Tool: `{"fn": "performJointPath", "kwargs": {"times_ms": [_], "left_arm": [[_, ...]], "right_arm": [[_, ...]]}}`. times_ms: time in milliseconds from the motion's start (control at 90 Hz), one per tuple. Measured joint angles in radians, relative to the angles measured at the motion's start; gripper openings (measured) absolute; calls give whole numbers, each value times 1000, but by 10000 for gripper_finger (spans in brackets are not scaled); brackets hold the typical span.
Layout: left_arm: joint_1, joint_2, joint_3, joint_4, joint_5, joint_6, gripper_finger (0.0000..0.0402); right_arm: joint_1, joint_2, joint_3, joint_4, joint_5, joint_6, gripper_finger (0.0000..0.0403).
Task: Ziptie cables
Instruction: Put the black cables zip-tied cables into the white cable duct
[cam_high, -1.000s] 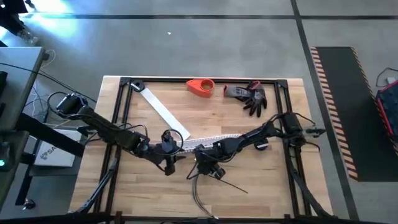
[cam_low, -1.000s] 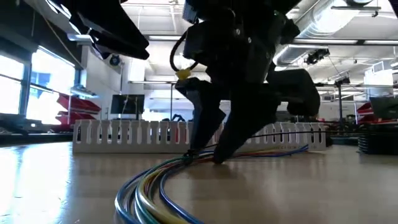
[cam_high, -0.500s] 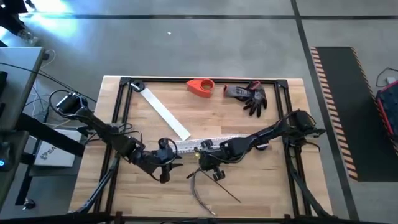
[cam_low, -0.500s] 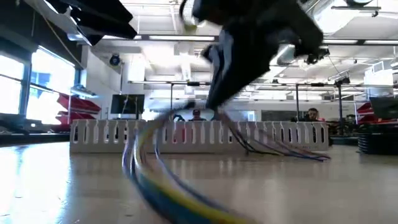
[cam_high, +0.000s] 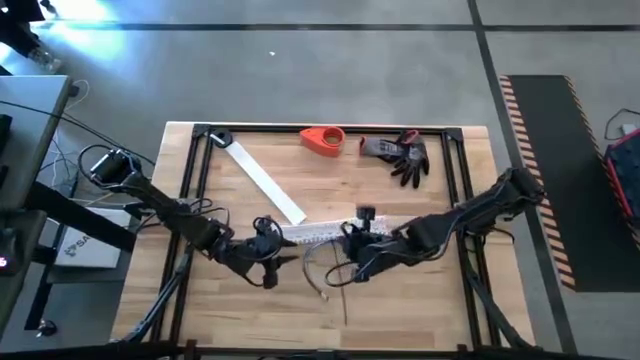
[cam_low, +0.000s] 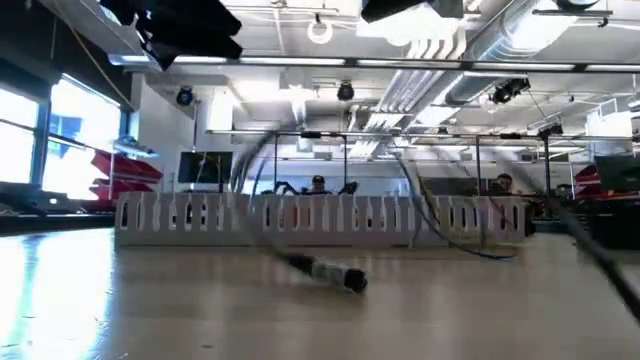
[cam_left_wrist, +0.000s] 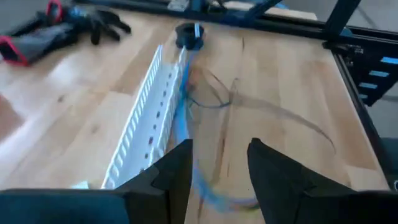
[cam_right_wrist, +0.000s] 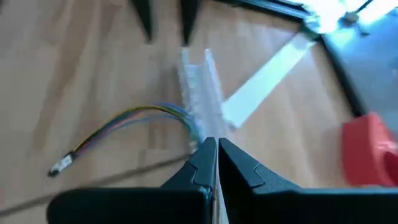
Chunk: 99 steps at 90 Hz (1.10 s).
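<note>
A wooden table (cam_high: 420, 310) carries a black metal frame (cam_high: 330, 129) around its edges. Near the far edge lie a red tape dispenser (cam_high: 322, 140) and, just beside it, a pair of grey-and-black work gloves (cam_high: 400, 155). A flat white strip (cam_high: 264, 183) runs diagonally from the far left corner toward a white slotted channel (cam_high: 335, 232) lying mid-table.

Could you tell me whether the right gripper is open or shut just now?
Shut: the right gripper's fingers meet on the cables.
</note>
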Motion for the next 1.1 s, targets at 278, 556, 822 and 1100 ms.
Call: {"fn": "performJointPath", "kwargs": {"times_ms": [278, 556, 822, 1100], "left_arm": [[18, 5, 0, -32, 218, -32, 136], [2, 11, 34, -140, 442, -180, 126], [13, 114, 34, -31, 584, -34, 112], [188, 391, 232, -42, 1035, 296, 104]], "right_arm": [[-5, 88, 0, 0, -178, 3, 4], [-24, 200, 0, 37, -348, -57, 99], [-3, 256, 0, -16, -421, -116, 159], [89, 73, 0, -220, -224, 220, 161]]}}
